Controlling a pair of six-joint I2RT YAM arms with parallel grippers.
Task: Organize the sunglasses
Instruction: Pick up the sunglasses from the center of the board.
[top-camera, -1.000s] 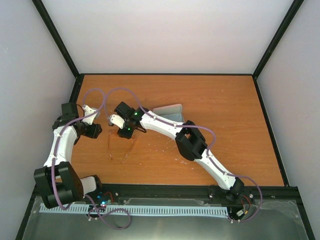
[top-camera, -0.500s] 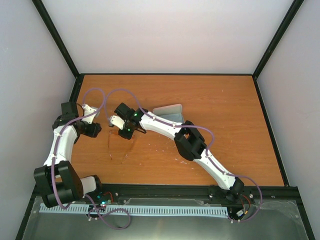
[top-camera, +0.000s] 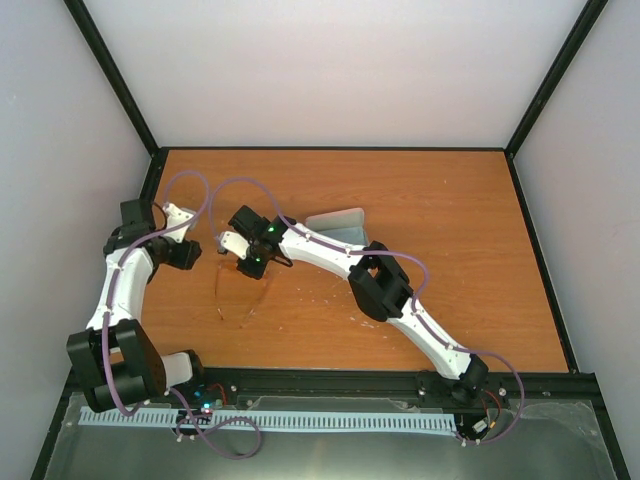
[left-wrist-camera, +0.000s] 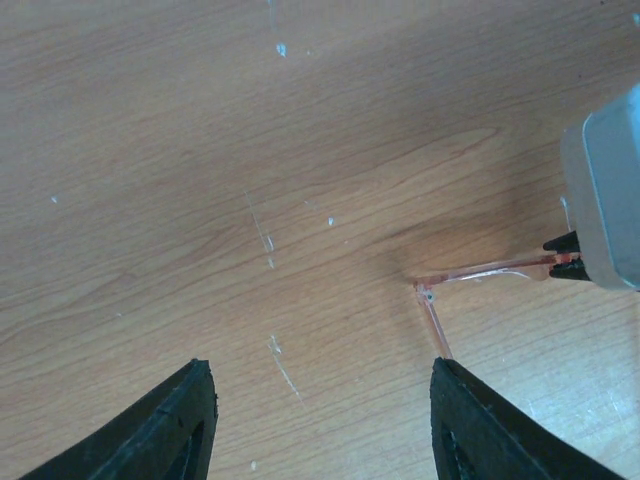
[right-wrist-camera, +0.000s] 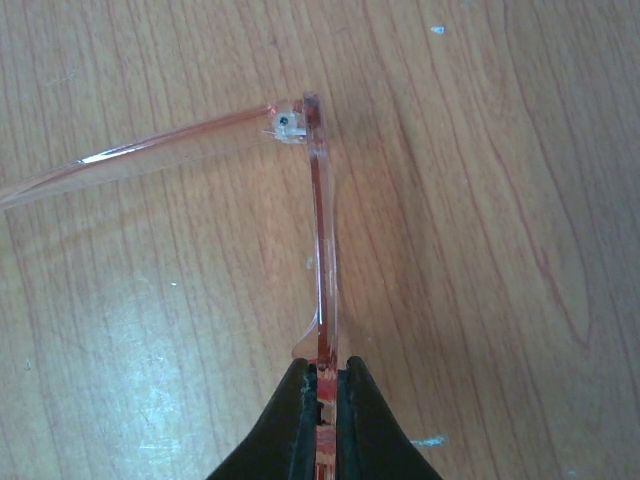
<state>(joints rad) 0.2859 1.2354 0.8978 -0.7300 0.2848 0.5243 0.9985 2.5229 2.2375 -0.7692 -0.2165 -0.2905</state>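
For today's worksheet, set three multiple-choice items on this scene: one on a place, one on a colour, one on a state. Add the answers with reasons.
1. Over which part of the orange-brown wooden table are the left tool and the right tool?
A. its left half
B. its right half
C. its far right corner

2. What colour is the thin plastic frame of the sunglasses?
A. black
B. translucent amber
C. blue

3. How is the right tool?
A. wide open
B. out of view
C. shut on the sunglasses

Answers:
1 A, the top view shows both at the left.
2 B, the wood shows through the frame.
3 C, its fingers pinch the frame.
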